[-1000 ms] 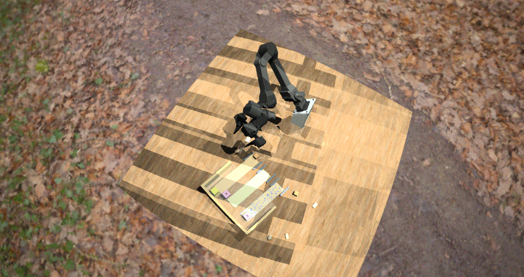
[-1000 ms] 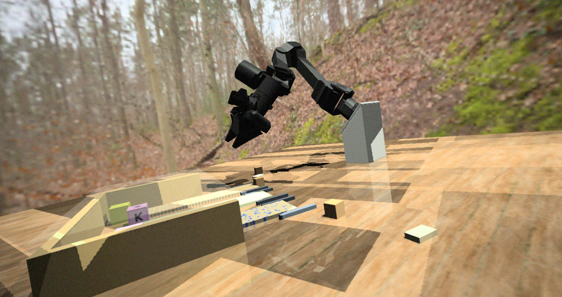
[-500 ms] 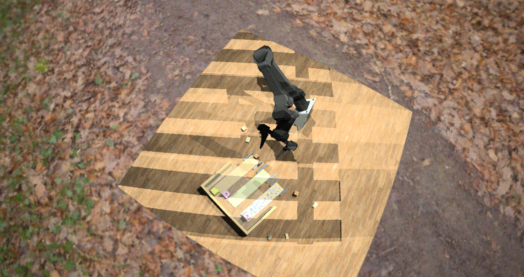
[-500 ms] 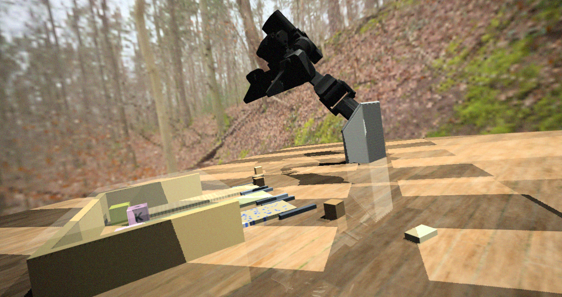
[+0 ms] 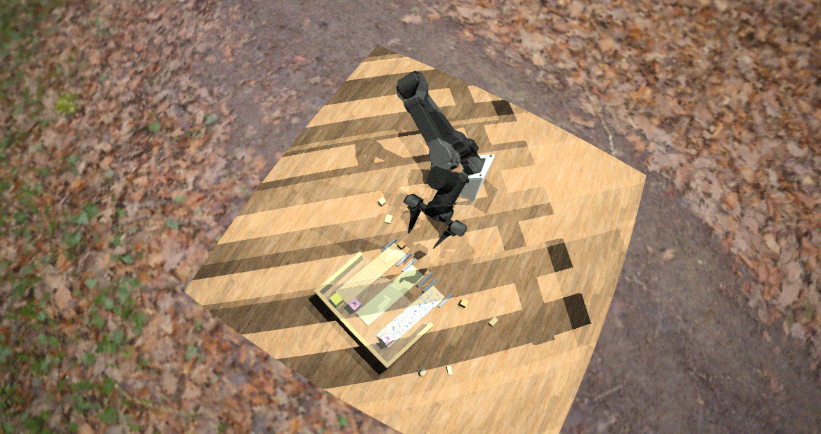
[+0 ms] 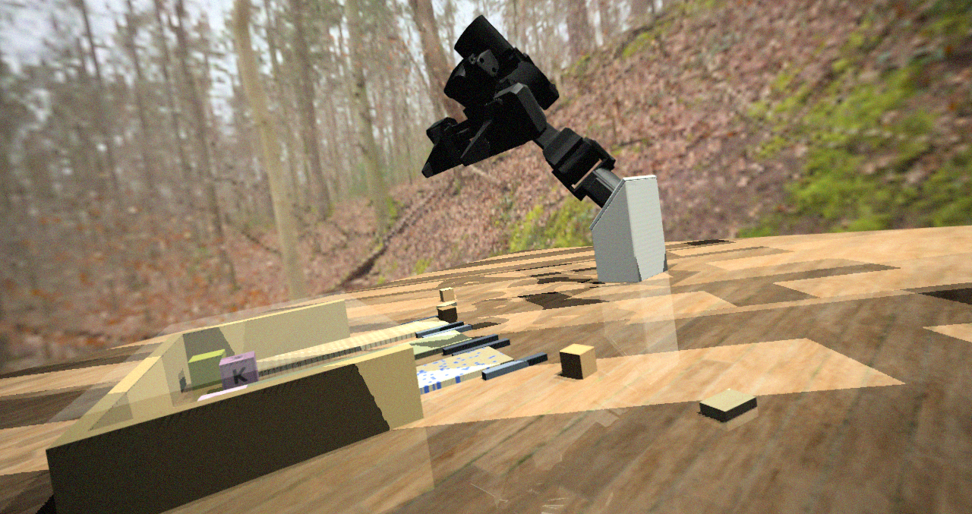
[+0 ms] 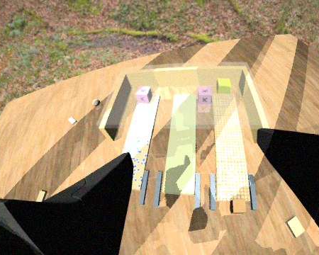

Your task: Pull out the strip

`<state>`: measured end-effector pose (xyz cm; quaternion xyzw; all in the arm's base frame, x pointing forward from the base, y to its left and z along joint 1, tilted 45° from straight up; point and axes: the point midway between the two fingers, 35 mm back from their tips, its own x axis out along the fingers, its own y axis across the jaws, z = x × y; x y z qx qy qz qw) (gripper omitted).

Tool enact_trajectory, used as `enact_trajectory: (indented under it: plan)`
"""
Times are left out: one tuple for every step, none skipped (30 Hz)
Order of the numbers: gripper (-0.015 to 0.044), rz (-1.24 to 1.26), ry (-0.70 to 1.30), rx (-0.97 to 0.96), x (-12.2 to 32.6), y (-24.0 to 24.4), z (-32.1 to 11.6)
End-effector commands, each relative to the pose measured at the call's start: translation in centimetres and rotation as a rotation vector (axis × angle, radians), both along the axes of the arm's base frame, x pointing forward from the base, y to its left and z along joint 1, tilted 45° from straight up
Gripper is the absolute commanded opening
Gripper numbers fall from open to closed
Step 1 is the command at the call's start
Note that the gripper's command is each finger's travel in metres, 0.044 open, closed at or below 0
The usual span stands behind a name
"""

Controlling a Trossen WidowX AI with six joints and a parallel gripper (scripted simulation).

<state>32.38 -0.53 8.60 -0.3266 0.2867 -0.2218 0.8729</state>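
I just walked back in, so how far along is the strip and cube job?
Nothing is finished: all three strips lie in the tray, cubes at their far ends. The gripper hangs open above the strips' near ends. Pulling the left strip and lifting the labelled cube remain.

three strips in an open-fronted tray, cubes at the back

in the wrist view the tray [image 7: 113,113] holds three strips side by side: left strip [image 7: 142,137], middle strip [image 7: 181,142], right strip [image 7: 230,146]. a cube [image 7: 144,95] sits on the left strip's far end, a second cube [image 7: 204,93] between middle and right, a third [image 7: 224,85] behind the right strip. the gripper [image 5: 427,224] hangs before the strips' near ends.
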Motion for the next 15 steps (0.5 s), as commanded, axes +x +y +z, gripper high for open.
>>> enact_trajectory:
  plan:
    - [0.0347, -0.013, 0.01, 0.01, 0.5, 0.1, -0.2]
    - [0.0321, -0.025, 0.025, 0.023, 1.1, 0.2, -0.4]
    - [0.0295, -0.041, 0.043, 0.038, 1.9, 0.3, -0.8]
    - [0.0269, -0.058, 0.061, 0.054, 2.6, 0.4, -1.1]
    - [0.0242, -0.076, 0.08, 0.069, 3.3, 0.5, -1.5]
    - [0.0216, -0.095, 0.098, 0.084, 4.0, 0.5, -1.9]
    - [0.019, -0.115, 0.116, 0.099, 4.7, 0.6, -2.3]
    - [0.0164, -0.136, 0.134, 0.113, 5.3, 0.6, -2.8]
    - [0.0137, -0.158, 0.151, 0.127, 5.9, 0.6, -3.2]
    - [0.0111, -0.181, 0.169, 0.141, 6.5, 0.6, -3.7]
    - [0.0085, -0.205, 0.186, 0.155, 7.0, 0.5, -4.2]
    - [0.0059, -0.23, 0.203, 0.168, 7.5, 0.5, -4.7]
    - [0.0032, -0.256, 0.22, 0.181, 8.0, 0.4, -5.2]
    - [0.0006, -0.283, 0.237, 0.193, 8.5, 0.3, -5.7]
    - [0.0, -0.31, 0.253, 0.205, 8.9, 0.2, -6.2]
